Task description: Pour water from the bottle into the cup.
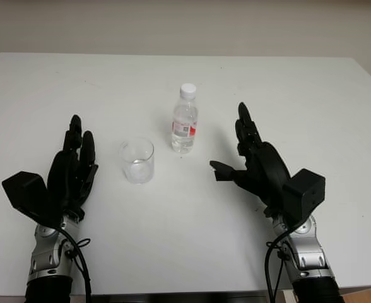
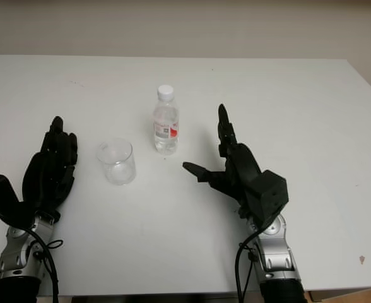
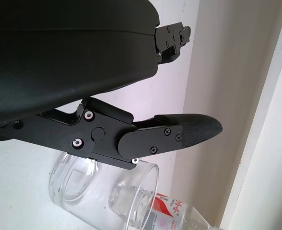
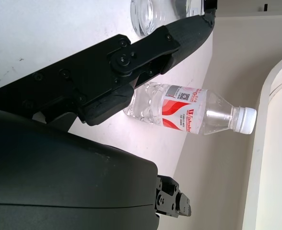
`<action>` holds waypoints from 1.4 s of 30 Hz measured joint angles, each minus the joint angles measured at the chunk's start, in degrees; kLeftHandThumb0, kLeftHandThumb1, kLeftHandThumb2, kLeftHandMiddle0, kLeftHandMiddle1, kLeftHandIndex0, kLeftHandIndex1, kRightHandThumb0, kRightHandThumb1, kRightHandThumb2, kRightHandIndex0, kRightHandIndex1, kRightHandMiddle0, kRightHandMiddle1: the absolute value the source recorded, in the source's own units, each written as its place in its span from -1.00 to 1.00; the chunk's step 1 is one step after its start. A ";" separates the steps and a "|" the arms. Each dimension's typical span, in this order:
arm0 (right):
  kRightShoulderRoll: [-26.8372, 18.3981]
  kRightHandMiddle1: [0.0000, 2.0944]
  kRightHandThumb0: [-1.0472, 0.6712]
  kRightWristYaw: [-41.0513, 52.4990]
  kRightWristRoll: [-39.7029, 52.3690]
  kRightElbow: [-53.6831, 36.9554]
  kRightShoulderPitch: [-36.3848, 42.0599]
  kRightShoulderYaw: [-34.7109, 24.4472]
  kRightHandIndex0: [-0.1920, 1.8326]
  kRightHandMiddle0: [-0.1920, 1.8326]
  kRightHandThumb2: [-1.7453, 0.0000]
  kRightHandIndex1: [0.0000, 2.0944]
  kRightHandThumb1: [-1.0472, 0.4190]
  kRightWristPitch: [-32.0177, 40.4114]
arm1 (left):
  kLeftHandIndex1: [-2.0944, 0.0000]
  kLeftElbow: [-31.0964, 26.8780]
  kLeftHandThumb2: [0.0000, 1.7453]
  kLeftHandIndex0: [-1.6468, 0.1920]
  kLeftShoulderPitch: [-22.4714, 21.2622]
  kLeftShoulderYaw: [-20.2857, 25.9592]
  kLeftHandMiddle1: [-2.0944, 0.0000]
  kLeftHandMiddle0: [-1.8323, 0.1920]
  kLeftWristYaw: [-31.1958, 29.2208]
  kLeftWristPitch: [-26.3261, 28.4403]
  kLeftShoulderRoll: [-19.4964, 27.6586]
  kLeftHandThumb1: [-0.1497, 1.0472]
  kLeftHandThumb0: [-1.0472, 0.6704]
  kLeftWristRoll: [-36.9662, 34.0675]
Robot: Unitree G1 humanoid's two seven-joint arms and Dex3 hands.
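Both hands are holding nothing: the left hand (image 1: 72, 170) is hovering open beside the cup (image 1: 137, 160), the right hand (image 1: 256, 163) open near the capped bottle (image 1: 185, 127). Pouring would probably fail while the white cap (image 1: 187, 90) is sealing the bottle.

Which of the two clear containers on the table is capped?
The water bottle, standing with its white cap on; the glass cup beside it is open-topped.
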 measured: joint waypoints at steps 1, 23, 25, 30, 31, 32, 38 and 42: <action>0.08 -1.00 -0.81 -0.07 0.00 0.00 0.09 0.11 -1.00 -1.00 0.94 -1.00 -0.76 -0.17 | 0.95 -0.10 -0.41 0.98 0.11 0.00 0.95 0.99 -0.04 0.00 0.00 1.00 -0.63 -0.01; 0.47 -1.00 -0.84 -0.80 -1.31 13.46 -16.43 0.26 -1.00 -1.00 0.95 -1.00 -0.75 -1.07 | 0.95 0.78 -0.41 0.98 -0.69 0.03 0.95 0.98 0.47 -0.32 -0.04 1.00 -0.63 0.11; 0.91 -1.00 -0.85 -0.94 -1.24 17.18 -19.87 0.10 -1.00 -1.00 0.94 -1.00 -0.75 -1.53 | 0.95 0.75 -0.41 0.97 -0.68 0.14 0.95 0.97 0.48 -0.35 -0.03 1.00 -0.63 0.08; 2.58 -1.00 -0.86 -1.92 -1.63 26.83 -25.44 0.13 -1.00 -1.00 0.94 -1.00 -0.75 -3.70 | 0.95 0.56 -0.42 0.98 -0.66 0.19 0.95 0.97 0.56 -0.29 -0.04 1.00 -0.62 -0.11; 2.85 -1.00 -0.86 -1.99 -1.62 28.21 -26.05 0.13 -1.00 -1.00 0.94 -1.00 -0.75 -3.92 | 0.95 0.51 -0.41 0.98 -0.65 0.20 0.95 0.98 0.59 -0.26 -0.04 1.00 -0.61 -0.12; 3.10 -1.00 -0.86 -2.01 -1.57 29.47 -26.62 0.10 -1.00 -1.00 0.94 -1.00 -0.75 -4.13 | 0.95 0.46 -0.41 0.99 -0.64 0.19 0.95 0.98 0.59 -0.26 -0.04 1.00 -0.61 -0.11; 3.73 -1.00 -0.88 -2.33 -2.18 37.37 -29.76 0.06 -1.00 -1.00 0.93 -1.00 -0.78 -6.64 | 0.95 0.41 -0.41 0.98 -0.63 0.16 0.95 0.97 0.52 -0.31 -0.04 1.00 -0.62 -0.06; 3.76 -1.00 -0.92 -3.34 -3.56 42.38 -32.34 0.24 -1.00 -1.00 0.93 -1.00 -0.79 -7.72 | 0.94 0.45 -0.42 0.96 -0.65 0.17 0.94 0.96 0.68 -0.33 -0.04 1.00 -0.62 -0.07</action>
